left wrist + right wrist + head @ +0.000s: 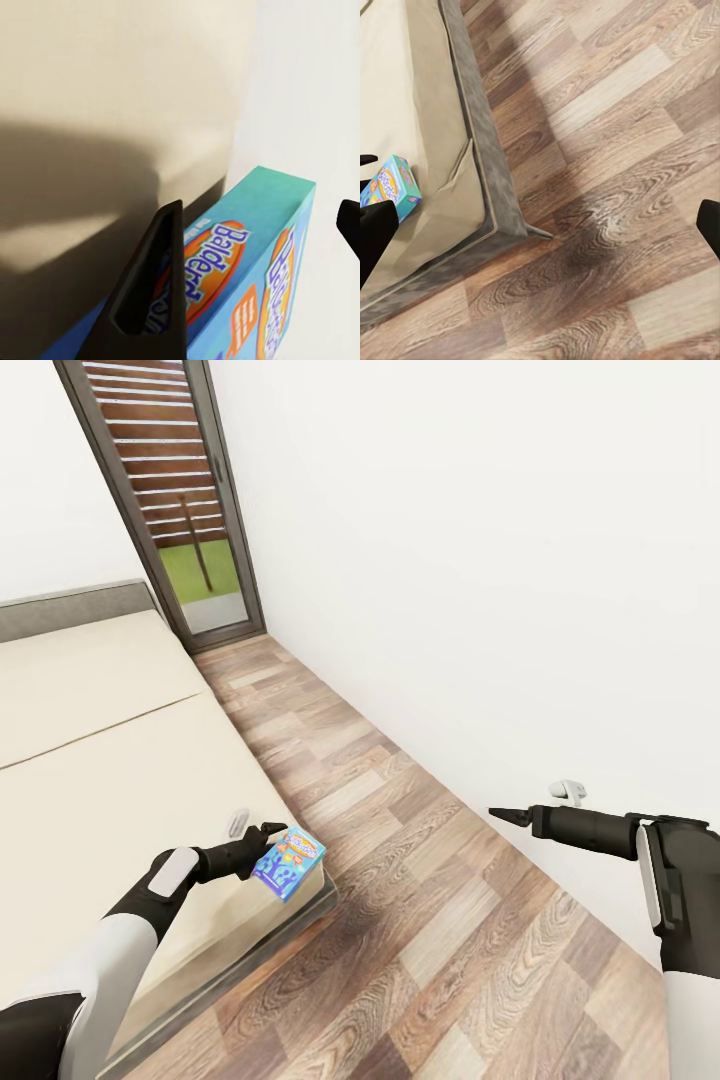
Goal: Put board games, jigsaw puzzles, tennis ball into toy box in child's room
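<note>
left gripper (268, 847) jaws sit either side of the blue board game (290, 861) at the near corner of the bed (120, 780); the left wrist view has one finger (154, 285) pressed on the printed face with the box between the two fingers, so i judge it clamped, box tilted and its long axis running out ahead of the jaws past the mattress edge. right gripper (508, 817) jaws are open on nothing, well apart from the box over the wood floor (420, 920), so the left arm is far nearer and should carry it to the toy box.
</note>
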Tool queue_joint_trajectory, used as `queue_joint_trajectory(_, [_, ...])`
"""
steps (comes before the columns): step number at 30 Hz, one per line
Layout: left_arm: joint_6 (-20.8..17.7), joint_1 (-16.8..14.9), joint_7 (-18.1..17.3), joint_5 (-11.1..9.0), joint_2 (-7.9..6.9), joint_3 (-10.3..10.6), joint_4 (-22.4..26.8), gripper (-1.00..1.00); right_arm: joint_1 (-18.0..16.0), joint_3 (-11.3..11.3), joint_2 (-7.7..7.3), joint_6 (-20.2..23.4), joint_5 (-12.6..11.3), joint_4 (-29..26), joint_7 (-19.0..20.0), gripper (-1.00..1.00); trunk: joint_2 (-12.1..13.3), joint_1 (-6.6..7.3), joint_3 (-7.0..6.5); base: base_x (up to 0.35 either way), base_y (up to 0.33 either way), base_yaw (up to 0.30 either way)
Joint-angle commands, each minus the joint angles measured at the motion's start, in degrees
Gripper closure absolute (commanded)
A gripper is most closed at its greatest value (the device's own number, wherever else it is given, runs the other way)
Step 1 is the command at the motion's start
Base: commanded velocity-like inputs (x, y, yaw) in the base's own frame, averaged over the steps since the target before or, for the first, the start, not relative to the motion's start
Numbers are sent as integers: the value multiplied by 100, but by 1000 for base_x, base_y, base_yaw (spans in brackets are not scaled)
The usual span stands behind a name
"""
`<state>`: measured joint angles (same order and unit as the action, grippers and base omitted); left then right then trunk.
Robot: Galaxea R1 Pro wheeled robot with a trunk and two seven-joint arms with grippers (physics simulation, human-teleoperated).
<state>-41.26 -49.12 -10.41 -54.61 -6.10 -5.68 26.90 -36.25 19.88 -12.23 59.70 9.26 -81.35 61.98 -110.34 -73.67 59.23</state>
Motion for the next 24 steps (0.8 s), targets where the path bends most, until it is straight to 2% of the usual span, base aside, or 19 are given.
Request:
queue_joint_trajectory(1, [-31,-1,-14,64,4,-29,-4,-100,-5,7,1,30,59,-4,60,-100,-2,0,5,0,0,-8])
queue_joint_trajectory(16, [-31,-1,-20,64,-1,-29,-2,-100,-5,7,1,30,59,-4,60,-100,-2,0,5,0,0,-9])
queue_joint_trajectory(24, [-31,-1,-22,64,-4,-31,-1,-100,-5,7,1,30,59,-4,60,-100,-2,0,5,0,0,-111])
